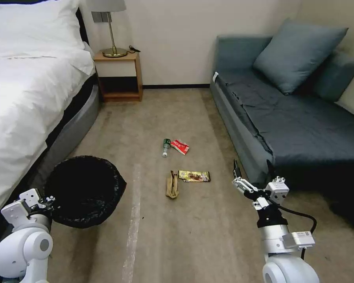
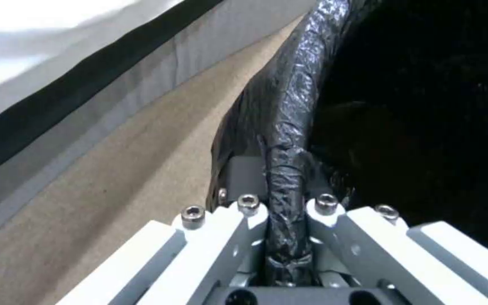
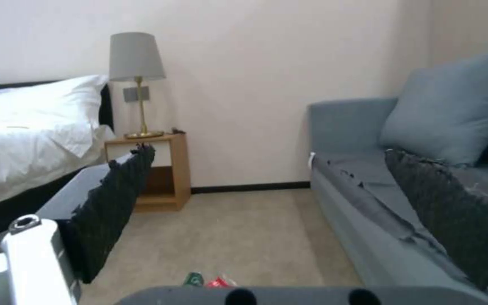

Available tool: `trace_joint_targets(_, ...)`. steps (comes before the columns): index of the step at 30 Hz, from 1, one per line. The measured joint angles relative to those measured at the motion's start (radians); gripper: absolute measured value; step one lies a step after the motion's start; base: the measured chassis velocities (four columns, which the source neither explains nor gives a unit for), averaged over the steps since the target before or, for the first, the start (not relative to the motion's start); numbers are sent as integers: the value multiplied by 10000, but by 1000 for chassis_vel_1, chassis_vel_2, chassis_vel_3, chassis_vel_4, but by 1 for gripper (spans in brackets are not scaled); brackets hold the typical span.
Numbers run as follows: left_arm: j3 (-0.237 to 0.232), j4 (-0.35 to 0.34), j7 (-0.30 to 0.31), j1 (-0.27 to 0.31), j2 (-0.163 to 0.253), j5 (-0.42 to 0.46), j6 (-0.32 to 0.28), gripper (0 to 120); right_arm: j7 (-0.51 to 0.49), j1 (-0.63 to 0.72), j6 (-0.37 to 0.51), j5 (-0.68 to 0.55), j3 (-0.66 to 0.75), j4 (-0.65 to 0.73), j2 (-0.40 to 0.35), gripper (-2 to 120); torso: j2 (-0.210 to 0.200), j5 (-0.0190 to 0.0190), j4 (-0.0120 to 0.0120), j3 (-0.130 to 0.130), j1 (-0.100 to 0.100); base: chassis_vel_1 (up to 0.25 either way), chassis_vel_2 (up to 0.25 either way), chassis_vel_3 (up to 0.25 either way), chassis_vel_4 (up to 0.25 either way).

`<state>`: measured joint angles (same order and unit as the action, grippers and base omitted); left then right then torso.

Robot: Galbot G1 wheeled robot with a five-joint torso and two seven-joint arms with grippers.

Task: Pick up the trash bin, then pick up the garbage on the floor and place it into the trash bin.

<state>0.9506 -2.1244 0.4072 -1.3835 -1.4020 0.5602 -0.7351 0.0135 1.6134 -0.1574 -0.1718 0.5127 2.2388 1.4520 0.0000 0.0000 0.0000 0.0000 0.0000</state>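
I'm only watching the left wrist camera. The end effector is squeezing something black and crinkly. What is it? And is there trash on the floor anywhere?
Observer: That's the bag-lined rim of the trash bin. The left end effector is shut on it, beside the bed.
Operator: Where's the trash?
Observer: Four pieces lie on the carpet ahead: a bottle, a red-white wrapper, a gold-brown wrapper and crumpled tan paper.
Operator: What's the other arm doing?
Observer: The right end effector is open and holds nothing, near the front edge of the sofa.
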Motion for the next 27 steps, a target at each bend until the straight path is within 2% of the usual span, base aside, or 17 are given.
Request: trace_joint_targets(27, 35, 299, -33, 219, -14, -25, 0, 2, 28, -180, 31, 70, -139, -299, -52, 100, 0, 0, 0, 0, 0, -163, 165, 161, -161)
